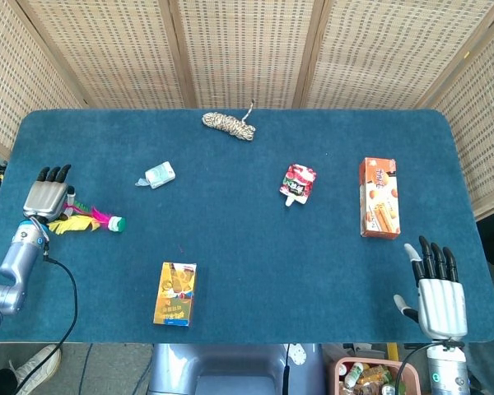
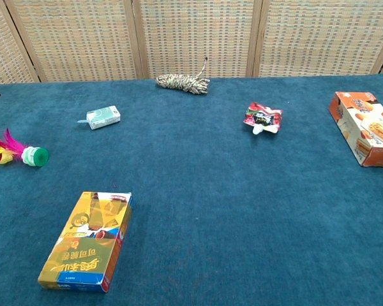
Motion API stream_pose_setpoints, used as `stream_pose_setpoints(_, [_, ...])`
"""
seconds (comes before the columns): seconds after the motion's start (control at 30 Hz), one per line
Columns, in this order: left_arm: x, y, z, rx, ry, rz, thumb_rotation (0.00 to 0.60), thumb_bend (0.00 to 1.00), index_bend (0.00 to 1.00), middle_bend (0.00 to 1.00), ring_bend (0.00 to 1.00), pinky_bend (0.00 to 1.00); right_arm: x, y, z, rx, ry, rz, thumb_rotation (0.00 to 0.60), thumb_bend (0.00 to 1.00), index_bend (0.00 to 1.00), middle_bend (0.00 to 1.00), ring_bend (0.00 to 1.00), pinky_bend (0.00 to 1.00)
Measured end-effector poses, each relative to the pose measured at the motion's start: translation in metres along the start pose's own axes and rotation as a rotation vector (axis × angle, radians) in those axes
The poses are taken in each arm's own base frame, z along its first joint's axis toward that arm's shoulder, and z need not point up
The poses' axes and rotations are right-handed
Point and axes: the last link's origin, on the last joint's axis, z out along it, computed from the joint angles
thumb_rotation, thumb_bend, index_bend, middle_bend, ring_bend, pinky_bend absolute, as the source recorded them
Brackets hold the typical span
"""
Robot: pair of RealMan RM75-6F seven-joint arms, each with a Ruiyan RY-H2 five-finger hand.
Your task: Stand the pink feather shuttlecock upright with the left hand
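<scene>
The feather shuttlecock (image 1: 89,222) lies flat on the blue table at the left, pink and yellow feathers pointing left, green base (image 2: 36,156) pointing right. My left hand (image 1: 48,195) is down at the feather end, thumb and index finger closing on it, holding nothing; only a dark fingertip of it shows at the left edge of the chest view. My right hand (image 1: 432,292) hovers open near the table's front right corner, fingers spread, away from everything.
A yellow box (image 1: 175,294) lies in front of the shuttlecock, a small white-green pack (image 1: 159,175) behind it. A rope coil (image 1: 228,124) sits at the back, a red snack packet (image 1: 297,183) in the middle, an orange box (image 1: 379,197) at the right.
</scene>
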Motion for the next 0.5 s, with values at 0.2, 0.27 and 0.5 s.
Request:
stream_pose_setpoints(0.2, [0.001, -0.003, -0.003, 0.003, 0.006, 0.015, 0.600, 0.42, 0.70, 0.00, 0.00, 0.00, 0.000, 0.000, 0.000, 0.003, -0.005, 0.005, 0.600, 0.00, 0.00, 0.00, 0.00, 0.00])
stream_pose_setpoints(0.27, [0.005, -0.005, -0.005, 0.002, 0.027, 0.021, 0.600, 0.42, 0.70, 0.00, 0.00, 0.00, 0.000, 0.000, 0.000, 0.005, -0.007, 0.008, 0.600, 0.00, 0.00, 0.00, 0.00, 0.00])
stream_pose_setpoints(0.5, [0.030, -0.004, -0.015, -0.034, 0.172, 0.077, 0.600, 0.42, 0.70, 0.00, 0.00, 0.00, 0.001, 0.001, -0.001, 0.005, -0.004, 0.017, 0.600, 0.00, 0.00, 0.00, 0.00, 0.00])
